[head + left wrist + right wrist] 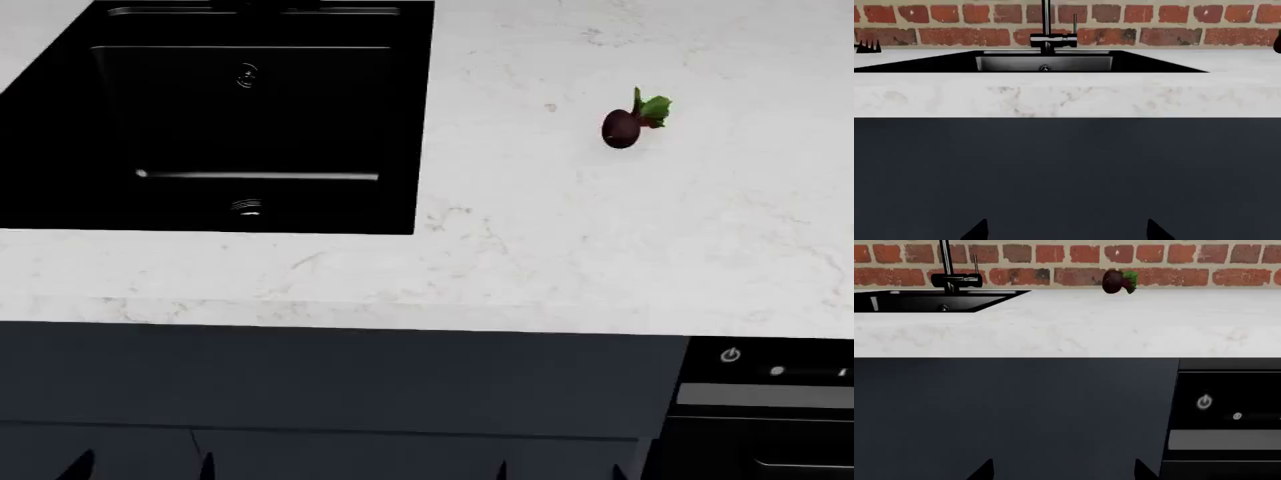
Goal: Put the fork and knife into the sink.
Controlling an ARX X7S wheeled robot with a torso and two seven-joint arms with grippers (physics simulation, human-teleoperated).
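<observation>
1. Both arms hang low in front of the dark cabinet, below the counter edge. Only the dark fingertips of the left gripper and the right gripper show, each pair spread wide apart with nothing between them.
2. The sink sits straight ahead of the left gripper, with the faucet behind it against the brick wall.
3. The fork is only a sliver of dark tines on the counter at the left wrist view's edge, beyond the sink's side. I cannot tell its long axis.
4. The knife is in none of the 3 views.
5. A beet lies on the counter right of the sink.
6. I judge the left arm nearer the fork; it must rise and swing outward.
</observation>
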